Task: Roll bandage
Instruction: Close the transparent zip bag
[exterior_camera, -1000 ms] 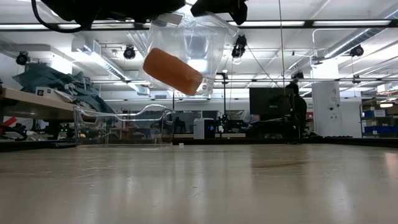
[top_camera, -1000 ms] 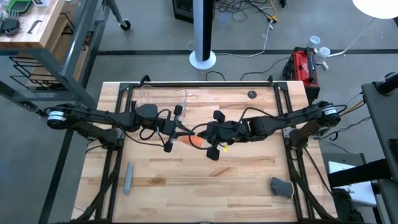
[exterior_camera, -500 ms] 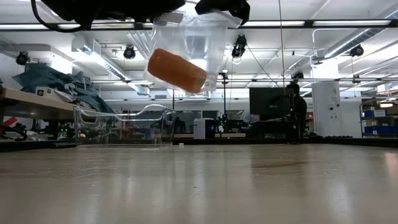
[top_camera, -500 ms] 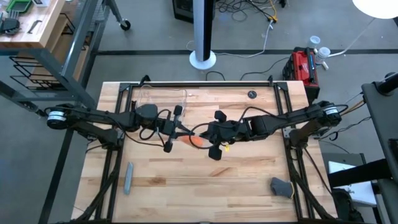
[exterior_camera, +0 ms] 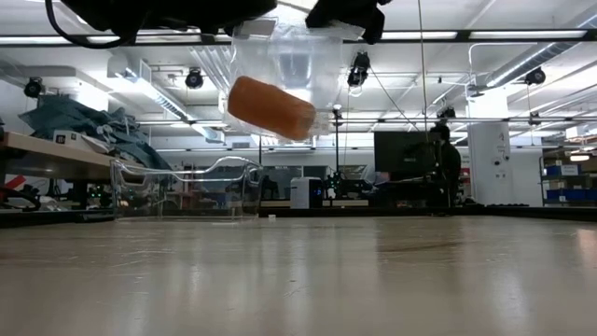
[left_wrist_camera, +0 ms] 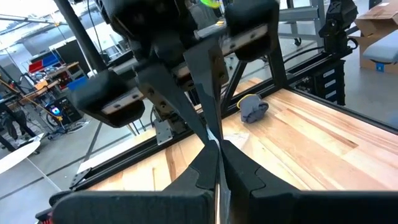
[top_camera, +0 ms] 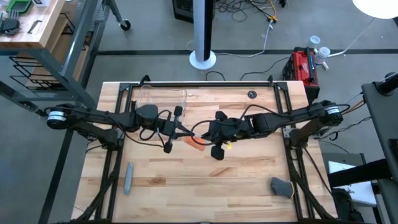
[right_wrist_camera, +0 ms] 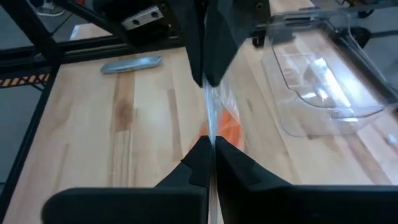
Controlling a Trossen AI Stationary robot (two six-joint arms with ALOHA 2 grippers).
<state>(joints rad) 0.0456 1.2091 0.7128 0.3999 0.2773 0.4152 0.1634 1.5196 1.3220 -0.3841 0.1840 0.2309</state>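
Note:
The bandage (exterior_camera: 272, 107) is a stubby orange roll inside a clear plastic wrap (exterior_camera: 297, 58) that hangs above the table's middle. From above, only a bit of orange (top_camera: 196, 142) shows between the arms. My left gripper (top_camera: 185, 132) and my right gripper (top_camera: 202, 134) meet tip to tip over it, and both are shut on the wrap's top. In the right wrist view the roll (right_wrist_camera: 231, 128) shows just beyond the fingers. My left gripper pinches the wrap's upper edge (left_wrist_camera: 216, 138) between its two fingers, coming level from the table's left. The wrap hangs below, clear of the table. My right gripper pinches the same upper edge (right_wrist_camera: 211, 127) between its two fingers, level from the table's right, facing the left fingers. The roll hangs tilted in the wrap below.
A clear plastic container (top_camera: 163, 96) stands at the far left of the table. A grey bar (top_camera: 128, 177) lies near the front left, a grey lump (top_camera: 281, 186) near the front right, and a small dark round thing (top_camera: 251, 94) at the far edge.
My right gripper has shifted slightly toward the table's right, still shut on the wrap. The roll inside the wrap has swung a little to the right and now lies less steeply tilted. It stays lifted clear.

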